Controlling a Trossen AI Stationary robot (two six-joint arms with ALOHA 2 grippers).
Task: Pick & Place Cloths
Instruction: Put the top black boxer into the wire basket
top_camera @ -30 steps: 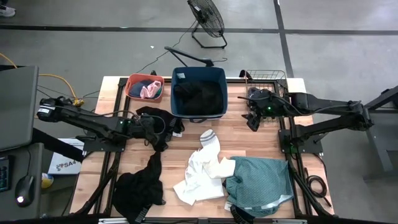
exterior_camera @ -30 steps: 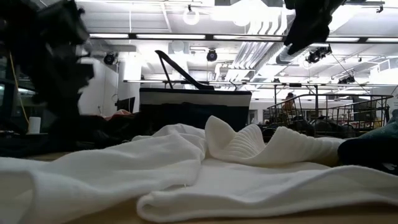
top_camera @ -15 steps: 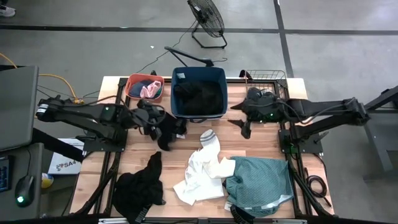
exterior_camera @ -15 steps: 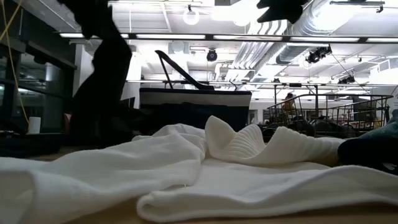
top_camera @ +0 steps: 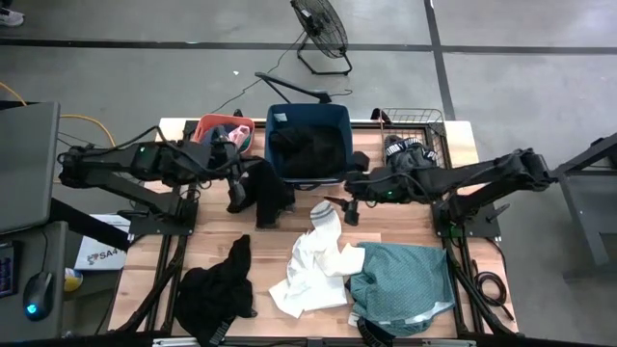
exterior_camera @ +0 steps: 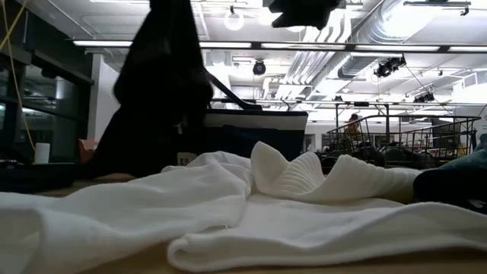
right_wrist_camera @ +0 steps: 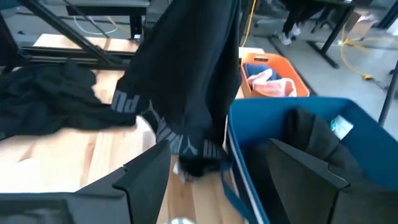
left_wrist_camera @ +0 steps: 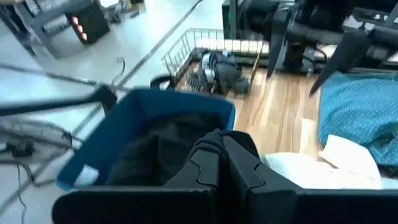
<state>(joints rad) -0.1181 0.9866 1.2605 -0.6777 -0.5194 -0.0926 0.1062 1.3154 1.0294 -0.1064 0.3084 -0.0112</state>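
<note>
Left gripper (top_camera: 239, 166): clamped shut on a black garment (top_camera: 262, 196), lifted off the table just left of the navy tub (top_camera: 308, 114); the fingertips themselves are buried in the fabric in the left wrist view.
Black garment: hangs down from that grip, its lower end near the table; the low view shows only a dark hanging shape (exterior_camera: 156, 91), top cut off by the frame edge.
Black cloth on table (top_camera: 217, 289): a heap at the near left corner, partly over the table edge.
Orange basin (top_camera: 207, 127): left of the tub, holding pink (top_camera: 229, 141) and dark cloth.
Navy tub contents: dark cloths (top_camera: 310, 149) inside; separate pieces cannot be told apart.
White cloths (top_camera: 313, 262): crumpled at the middle of the table, a grey-striped sock end (top_camera: 322, 210) at the far side; they fill the low view's foreground.
Right gripper (top_camera: 349, 200): fingers spread apart, holding nothing, raised just right of the tub's near corner and above the white cloths.
Teal cloth (top_camera: 400, 284): near right part of the table, its near edge in view.
Wire basket (top_camera: 416, 120): far right corner, with a black-and-white patterned cloth (top_camera: 400, 147) inside it, partly behind the right arm.
Surface: wooden slatted table (top_camera: 386, 220) on a black frame.
Room: grey concrete floor, a floor fan (top_camera: 320, 29) beyond the table; ceiling strip lights and pipes in the low view.
</note>
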